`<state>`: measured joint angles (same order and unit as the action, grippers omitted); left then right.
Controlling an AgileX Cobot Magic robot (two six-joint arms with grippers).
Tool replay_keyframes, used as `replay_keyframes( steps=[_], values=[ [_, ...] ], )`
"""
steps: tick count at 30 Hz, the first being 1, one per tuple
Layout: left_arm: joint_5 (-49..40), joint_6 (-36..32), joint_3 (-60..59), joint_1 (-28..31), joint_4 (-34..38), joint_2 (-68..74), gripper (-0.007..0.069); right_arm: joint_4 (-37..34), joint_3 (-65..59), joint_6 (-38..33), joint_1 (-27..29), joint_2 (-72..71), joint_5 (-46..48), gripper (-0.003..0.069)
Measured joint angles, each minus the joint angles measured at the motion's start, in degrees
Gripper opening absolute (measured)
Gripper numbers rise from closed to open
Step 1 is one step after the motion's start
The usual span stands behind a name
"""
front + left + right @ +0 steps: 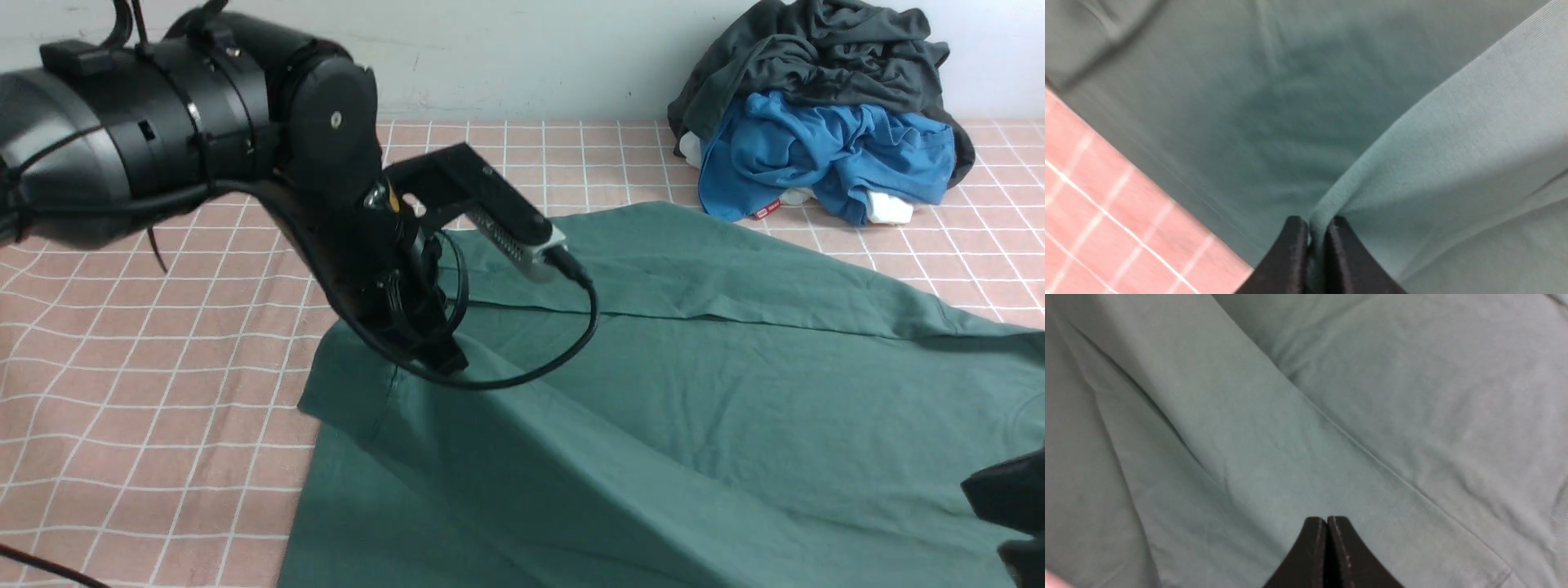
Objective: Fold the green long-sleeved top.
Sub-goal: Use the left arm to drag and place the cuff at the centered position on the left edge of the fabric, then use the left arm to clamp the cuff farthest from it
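Observation:
The green long-sleeved top lies spread across the checked cloth, filling the middle and right of the front view. My left gripper is shut on a pinched ridge of the top near its left edge and holds that fabric lifted; the left wrist view shows the fold clamped between the two black fingers at the left gripper. My right gripper is shut with nothing between its jaws, well above flat green cloth. Only a dark corner of the right arm shows at the front view's lower right.
A heap with a dark charcoal-grey garment over a bright blue garment with a red tag sits at the back right by the wall. Pink checked cloth covers the table to the left of the top.

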<state>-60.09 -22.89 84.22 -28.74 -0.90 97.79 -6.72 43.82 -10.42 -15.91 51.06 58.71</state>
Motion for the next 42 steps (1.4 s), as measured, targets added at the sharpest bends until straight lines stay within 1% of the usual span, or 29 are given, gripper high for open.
replay_keyframes(
  steps=[1,2,3,4,6,9,13,18,19,21,25,26,27,28,32,35,38,39,42],
  values=[
    [0.00,0.00,0.00,0.00,-0.08,0.18,0.0027,0.28,0.00,0.29,0.00,0.00,-0.06,-0.0014],
    [-0.59,0.00,3.17,0.00,-0.20,1.71,0.0027,3.09,0.00,2.87,0.00,0.00,-0.46,-0.0014],
    [-0.59,0.00,3.50,0.00,-0.20,2.10,0.0027,3.41,0.00,3.43,0.00,0.00,-0.52,-0.0014],
    [-1.00,0.00,5.90,0.00,-0.27,3.79,0.0027,6.12,0.00,5.57,0.00,0.00,-0.52,-0.0014],
    [-1.22,0.00,7.43,0.00,-0.73,5.83,0.0027,8.48,0.00,7.57,0.00,0.00,-0.52,-0.0014],
    [-1.22,0.00,9.12,0.00,-2.08,9.42,0.0030,10.35,0.00,9.76,0.00,0.00,-0.57,-0.0014],
    [-0.86,0.00,9.82,0.19,-3.01,13.23,0.0052,10.89,0.00,10.42,0.00,0.00,-0.58,-0.0014],
    [1.08,0.62,9.89,1.47,-3.13,16.32,0.0136,10.91,0.00,10.42,0.00,0.00,-0.68,-0.0014],
    [2.01,1.53,9.89,2.25,-3.12,17.17,0.0183,10.96,0.00,10.42,0.00,0.00,-0.80,-0.0014],
    [3.68,4.27,9.96,3.98,-3.31,18.05,0.0256,10.96,0.00,10.89,0.00,0.00,-1.26,-0.0014],
    [4.73,8.88,11.73,7.18,-3.77,19.67,0.0320,11.81,0.00,12.24,0.00,1.01,-2.68,-0.0014],
    [4.73,9.60,12.27,7.60,-3.91,19.94,0.0324,11.99,0.00,12.45,0.00,1.27,-2.88,-0.0014],
    [4.73,11.54,13.91,9.40,-4.03,21.27,0.0334,12.89,0.00,13.08,0.00,2.84,-3.90,-0.0014],
    [4.73,11.73,14.16,9.58,-4.08,21.27,0.0334,12.89,0.00,13.08,0.00,2.84,-3.90,-0.0014],
    [4.73,15.23,20.60,13.25,-3.32,25.96,0.0336,14.39,1.22,14.41,0.00,9.50,-5.08,-0.0014],
    [4.73,15.66,26.35,15.23,-0.26,29.98,0.0336,14.50,4.43,14.51,0.00,14.11,-5.47,-0.0014],
    [4.73,15.83,30.02,16.00,1.86,32.91,0.0336,14.50,6.82,14.51,0.00,16.72,-5.68,-0.0014],
    [4.73,15.83,33.17,16.26,3.15,35.80,0.0336,14.50,8.86,14.51,0.00,18.83,-5.70,-0.0014],
    [4.73,15.83,36.23,16.31,3.70,38.33,0.0336,14.52,10.63,14.51,0.00,20.45,-5.75,-0.0014]
  ],
)
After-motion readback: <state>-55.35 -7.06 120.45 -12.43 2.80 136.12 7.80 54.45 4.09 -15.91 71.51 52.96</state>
